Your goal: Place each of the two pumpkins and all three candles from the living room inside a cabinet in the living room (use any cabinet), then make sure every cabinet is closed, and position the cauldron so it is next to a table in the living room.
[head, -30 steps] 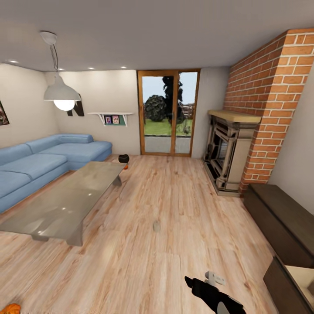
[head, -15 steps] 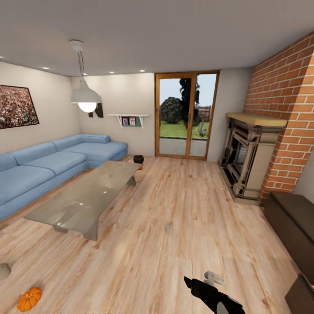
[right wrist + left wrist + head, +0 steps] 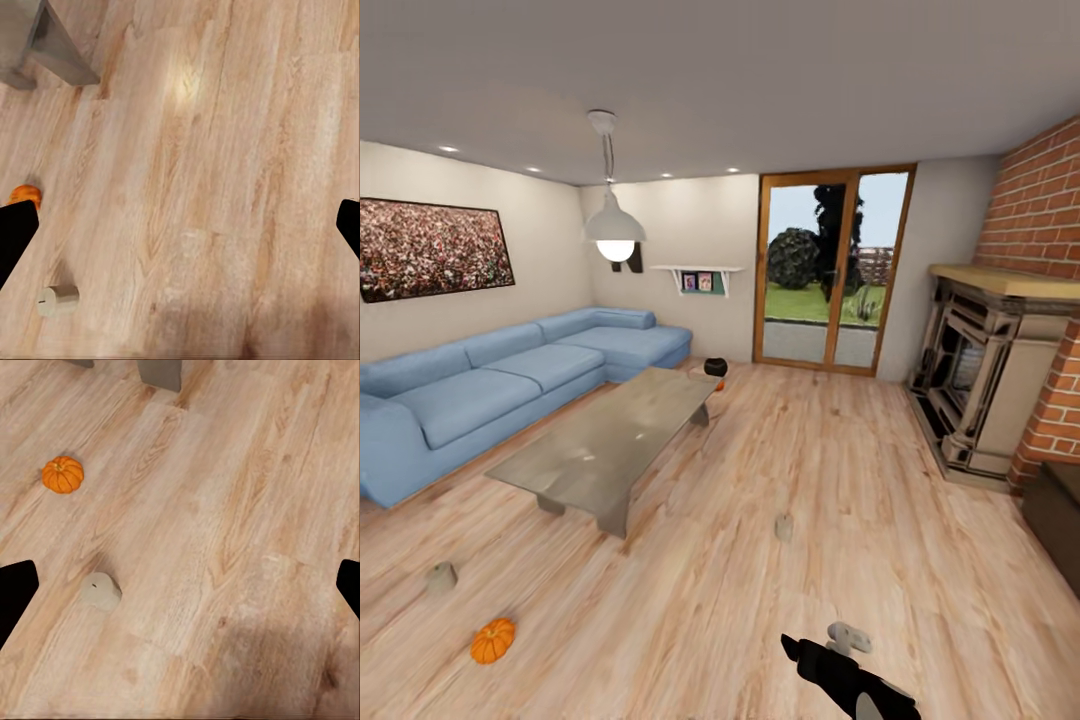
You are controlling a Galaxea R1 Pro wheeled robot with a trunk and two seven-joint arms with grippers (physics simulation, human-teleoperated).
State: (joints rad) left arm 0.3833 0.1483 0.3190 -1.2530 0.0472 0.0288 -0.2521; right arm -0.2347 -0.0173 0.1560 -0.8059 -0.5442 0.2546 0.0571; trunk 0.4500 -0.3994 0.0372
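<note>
One orange pumpkin [image 3: 492,640] lies on the plank floor near me on the left, with a pale candle [image 3: 441,576] just beyond it. Another candle [image 3: 784,527] stands mid-floor. The black cauldron [image 3: 715,367] sits past the far end of the glass coffee table [image 3: 610,435], an orange pumpkin [image 3: 720,385] peeking beside it. A dark cabinet [image 3: 1055,515] shows at the right edge. My left gripper [image 3: 180,585] is open above the floor, with a pumpkin [image 3: 62,475] and a candle [image 3: 100,589] ahead of it. My right gripper [image 3: 180,225] is open too, near a toppled candle [image 3: 58,299].
A blue corner sofa [image 3: 490,380] runs along the left wall behind the table. A stone fireplace [image 3: 985,390] and a brick column [image 3: 1050,300] stand on the right, glass doors [image 3: 830,270] at the back. My right arm [image 3: 850,680] shows low in the head view.
The head camera has swung left, so the whole room has slid right in the picture. The near pumpkin and a candle have come into view, and most of the cabinets have left on the right.
</note>
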